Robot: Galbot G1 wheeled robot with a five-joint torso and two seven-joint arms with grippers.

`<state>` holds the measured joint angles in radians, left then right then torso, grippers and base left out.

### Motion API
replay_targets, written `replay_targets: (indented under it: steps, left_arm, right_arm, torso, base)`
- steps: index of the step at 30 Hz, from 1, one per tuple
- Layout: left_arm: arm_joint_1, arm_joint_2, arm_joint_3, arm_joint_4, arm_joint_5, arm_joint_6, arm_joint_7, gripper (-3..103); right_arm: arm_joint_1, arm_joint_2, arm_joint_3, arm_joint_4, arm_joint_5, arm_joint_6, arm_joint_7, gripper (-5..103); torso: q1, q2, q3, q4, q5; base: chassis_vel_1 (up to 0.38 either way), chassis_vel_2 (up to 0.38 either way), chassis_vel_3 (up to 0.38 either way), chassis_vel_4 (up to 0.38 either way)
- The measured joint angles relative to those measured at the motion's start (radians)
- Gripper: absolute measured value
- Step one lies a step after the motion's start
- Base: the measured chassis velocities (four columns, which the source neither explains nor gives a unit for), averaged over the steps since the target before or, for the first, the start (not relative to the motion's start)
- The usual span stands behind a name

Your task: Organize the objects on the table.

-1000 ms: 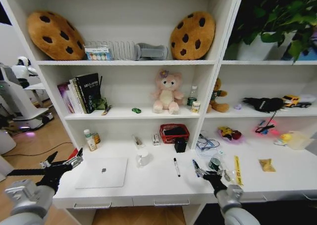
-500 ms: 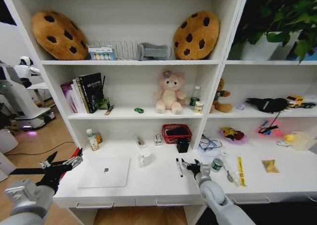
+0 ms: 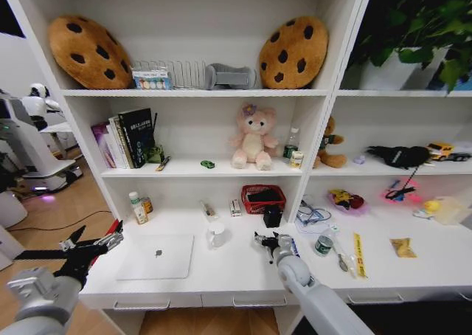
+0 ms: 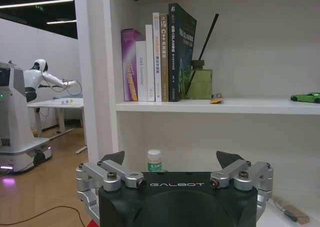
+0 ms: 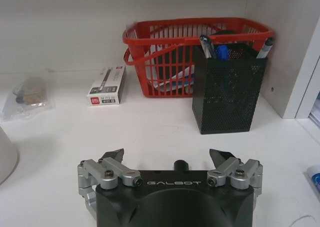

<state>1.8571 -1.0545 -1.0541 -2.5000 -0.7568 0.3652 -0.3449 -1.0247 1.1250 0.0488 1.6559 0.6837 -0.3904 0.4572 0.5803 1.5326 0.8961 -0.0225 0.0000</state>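
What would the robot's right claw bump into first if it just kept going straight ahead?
Most likely the black mesh pen holder, a little to one side of the open right gripper. The red wire basket stands behind it. Depth is hard to judge.

Grey arms w/ black grippers, silver screwed linkages (GALBOT-marked).
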Motion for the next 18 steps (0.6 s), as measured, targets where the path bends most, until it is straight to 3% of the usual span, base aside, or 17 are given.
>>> replay_targets:
  steps: [6,14,18]
  left_arm:
    - [0.0,0.0,0.0,0.0,0.0,0.0,0.0,100]
    - [0.0,0.0,0.0,0.0,0.0,0.0,0.0,100]
    - [0.0,0.0,0.0,0.0,0.0,0.0,0.0,100]
  right_arm:
    - [0.007,0.0,-0.009,-0.017,0.005,-0.009,0.014,96]
    - [0.002,-0.005,-0.007,-0.03,0.021,-0.012,0.018,93]
    - [0.011,-0.008,-0.012,-0.031,0.034,-0.022,0.026,83]
  torso:
    - [0.0,0.0,0.0,0.0,-0.0001]
    - [0.0,0.0,0.0,-0.0001,-0.0001]
    - [0.0,0.0,0.0,-0.0001,0.0]
  base:
    - [0.0,0.0,0.0,0.0]
    - [0.0,0.0,0.0,0.0]
    - [0.0,0.0,0.0,0.0]
